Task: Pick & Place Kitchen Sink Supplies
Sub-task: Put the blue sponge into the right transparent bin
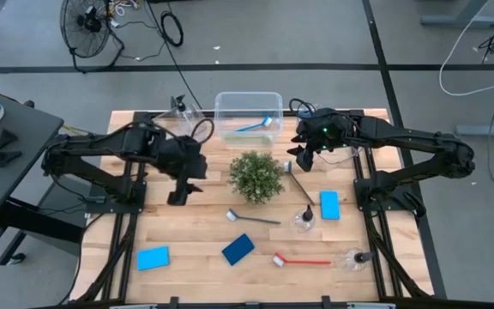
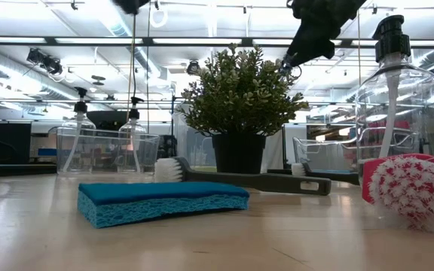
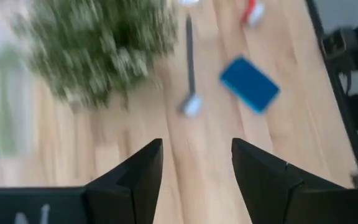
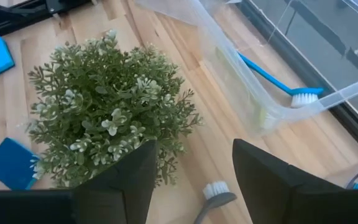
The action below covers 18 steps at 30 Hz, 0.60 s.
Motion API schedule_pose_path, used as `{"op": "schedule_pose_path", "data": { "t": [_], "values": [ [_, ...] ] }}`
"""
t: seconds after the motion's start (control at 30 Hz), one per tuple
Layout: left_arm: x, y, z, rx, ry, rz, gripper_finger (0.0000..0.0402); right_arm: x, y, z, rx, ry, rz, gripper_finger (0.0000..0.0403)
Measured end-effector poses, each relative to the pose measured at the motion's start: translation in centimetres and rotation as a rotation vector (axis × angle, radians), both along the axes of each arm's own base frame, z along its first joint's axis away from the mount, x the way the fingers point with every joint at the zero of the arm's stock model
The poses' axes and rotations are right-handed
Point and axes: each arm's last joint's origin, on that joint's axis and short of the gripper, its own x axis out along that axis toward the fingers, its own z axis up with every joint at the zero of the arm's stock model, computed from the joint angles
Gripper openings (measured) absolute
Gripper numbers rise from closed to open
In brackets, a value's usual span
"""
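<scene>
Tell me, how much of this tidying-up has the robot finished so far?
Not much. Only the blue brush and a green brush lie in the clear bin. Both end effectors, left and right, hang open and hold nothing. Left on the table: three sponges, the grey brush, red brush, another brush by the plant, and the bottles.

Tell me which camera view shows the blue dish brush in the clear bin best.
The right wrist view: the blue dish brush shows handle and white bristles through the clear bin wall. The high view shows it small inside the bin. The left wrist view gives only a blurred blue streak; the low view does not show it clearly.
</scene>
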Motion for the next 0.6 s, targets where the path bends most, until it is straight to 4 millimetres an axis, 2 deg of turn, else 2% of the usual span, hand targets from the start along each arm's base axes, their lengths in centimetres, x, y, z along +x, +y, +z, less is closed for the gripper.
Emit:
{"op": "schedule_pose_path", "data": {
  "t": [0.17, 0.4, 0.6],
  "values": [
    [-1.2, -1.3, -0.6, -0.009, 0.132, -0.026, 0.0197, 0.0, 0.0, 0.0, 0.003, -0.001, -0.003, 0.0213],
    [-1.5, -2.9, -1.0, -0.018, 0.164, -0.06, 0.0197, 0.0, 0.0, 0.0, 0.005, -0.001, -0.006, 0.0213],
    [-1.8, -4.1, -4.0, -0.031, 0.275, -0.035, 0.0197, 0.0, 0.0, 0.0, 0.003, 0.0, -0.004, 0.0213]
  ]
}}
